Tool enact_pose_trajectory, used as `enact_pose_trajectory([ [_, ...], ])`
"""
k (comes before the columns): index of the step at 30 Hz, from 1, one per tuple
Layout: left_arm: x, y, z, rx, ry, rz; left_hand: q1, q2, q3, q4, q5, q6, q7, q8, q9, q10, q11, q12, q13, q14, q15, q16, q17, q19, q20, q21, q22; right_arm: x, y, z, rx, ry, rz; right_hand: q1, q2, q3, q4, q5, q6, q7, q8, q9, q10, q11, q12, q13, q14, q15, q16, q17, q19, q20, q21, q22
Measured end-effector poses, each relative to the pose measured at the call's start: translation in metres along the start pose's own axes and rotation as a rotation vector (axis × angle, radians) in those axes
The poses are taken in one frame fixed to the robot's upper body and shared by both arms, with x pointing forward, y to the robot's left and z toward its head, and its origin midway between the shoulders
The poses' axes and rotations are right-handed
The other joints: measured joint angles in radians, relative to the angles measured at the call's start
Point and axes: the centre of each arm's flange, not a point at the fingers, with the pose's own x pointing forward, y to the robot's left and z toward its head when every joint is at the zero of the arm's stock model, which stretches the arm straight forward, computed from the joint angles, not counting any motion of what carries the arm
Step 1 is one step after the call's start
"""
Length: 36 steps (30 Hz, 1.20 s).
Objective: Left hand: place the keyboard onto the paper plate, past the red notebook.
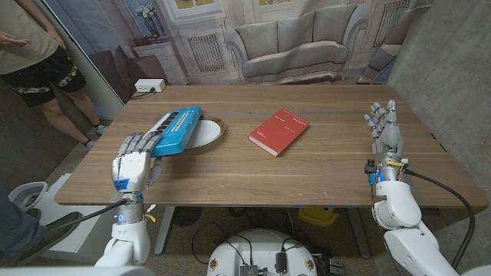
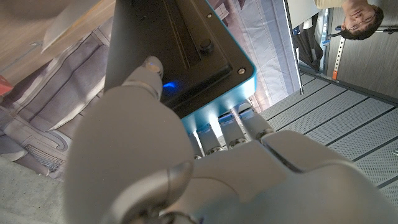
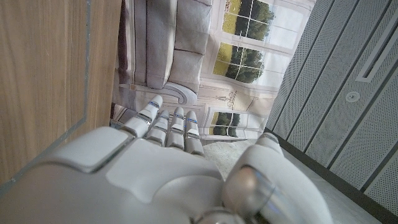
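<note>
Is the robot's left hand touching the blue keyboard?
Touching. In the head view the left hand grips the keyboard's near end.

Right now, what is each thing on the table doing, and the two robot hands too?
Keyboard: blue, held tilted by the left robot hand, its far end over the paper plate.
Paper plate: white, on the table, partly covered by the keyboard.
Red notebook: closed, lying flat on the table, untouched.
Left robot hand: gripping the keyboard's near end.
Right robot hand: holding nothing, fingers straight, pointing away over the table.
</note>
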Motion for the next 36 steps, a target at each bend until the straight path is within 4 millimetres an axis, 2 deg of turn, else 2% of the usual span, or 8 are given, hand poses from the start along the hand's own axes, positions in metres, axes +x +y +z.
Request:
enact_pose_trajectory([
  [20, 0.03, 0.016, -0.007, 0.049, -0.079, 0.071, -0.001, -0.002, -0.002, -0.002, -0.004, 0.0, 0.0, 0.006, 0.0, 0.002, -0.002, 0.004, 0.0, 0.007, 0.0, 0.0, 0.0, 0.0, 0.0, 0.007, 0.0, -0.012, -0.006, -0.002, 0.012, 0.001, -0.017, 0.0, 0.0, -0.003, -0.003, 0.0, 0.0, 0.0, 0.0, 0.0, 0.0, 0.0, 0.0, 0.0, 0.0, 0.0, 0.0, 0.0, 0.0, 0.0, 0.0, 0.0],
  [36, 0.042, 0.012, 0.001, 0.048, -0.153, 0.072, -0.009, -0.01, -0.002, -0.002, -0.004, -0.026, -0.004, 0.006, 0.0, -0.02, -0.001, 0.003, 0.0, -0.009, 0.001, 0.0, -0.003, -0.017, -0.002, 0.007, 0.0, -0.024, -0.012, -0.003, 0.015, 0.001, -0.036, 0.0, 0.0, -0.003, -0.003, 0.0, 0.0, 0.0, 0.0, 0.0, 0.0, 0.0, 0.0, 0.0, 0.0, 0.0, 0.0, 0.0, 0.0, 0.0, 0.0, 0.0],
])
